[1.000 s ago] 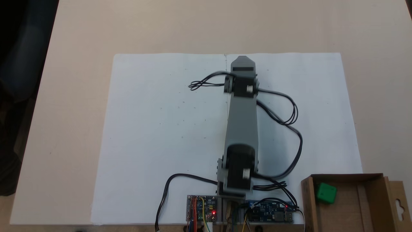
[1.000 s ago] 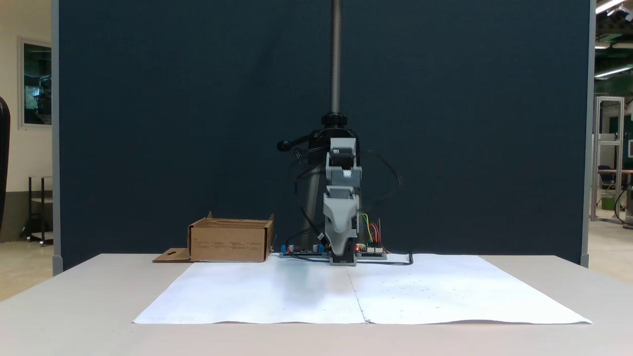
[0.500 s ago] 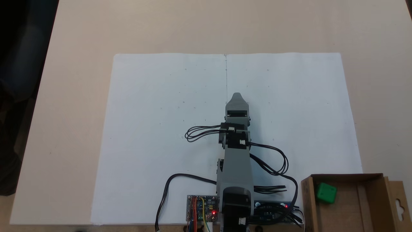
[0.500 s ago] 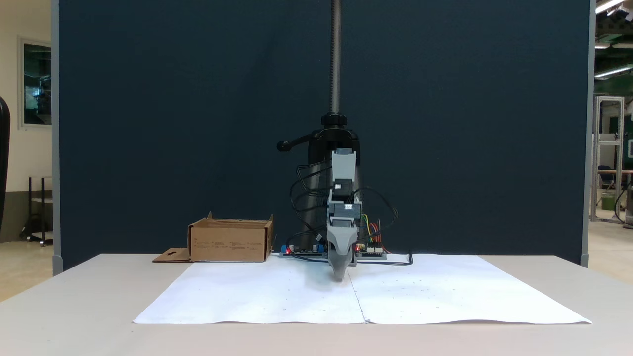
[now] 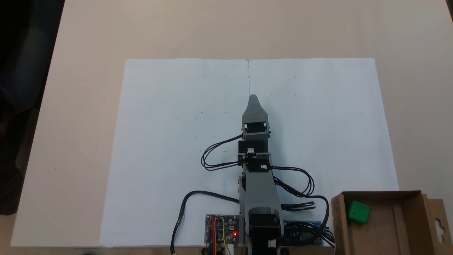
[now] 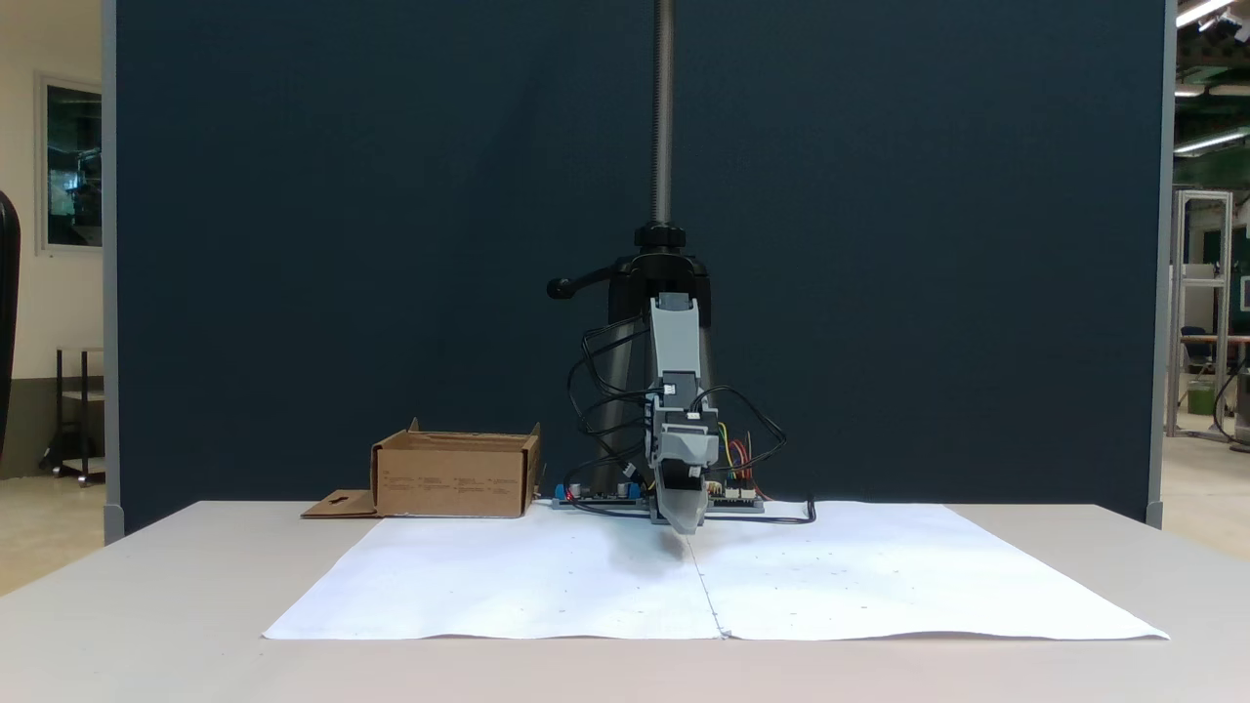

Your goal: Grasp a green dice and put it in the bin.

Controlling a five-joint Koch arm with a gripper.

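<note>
- Light is even and soft from overhead; the white paper (image 5: 177, 159) reads pale blue-white with no glare.
- My arm (image 6: 679, 430) casts a faint blurred shadow on the paper in the low fixed view.
- Both fixed views are sharp, no motion blur.
- Top-down view goes black at its left edge.
- Ceiling lamps (image 6: 1206, 12) glow at upper right.

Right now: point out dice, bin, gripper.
dice (image 5: 358, 212), a fixed view, green top face.
bin (image 5: 339, 221), a fixed view, left wall.
gripper (image 5: 253, 97), a fixed view, grey pointed tip over the paper.
</note>
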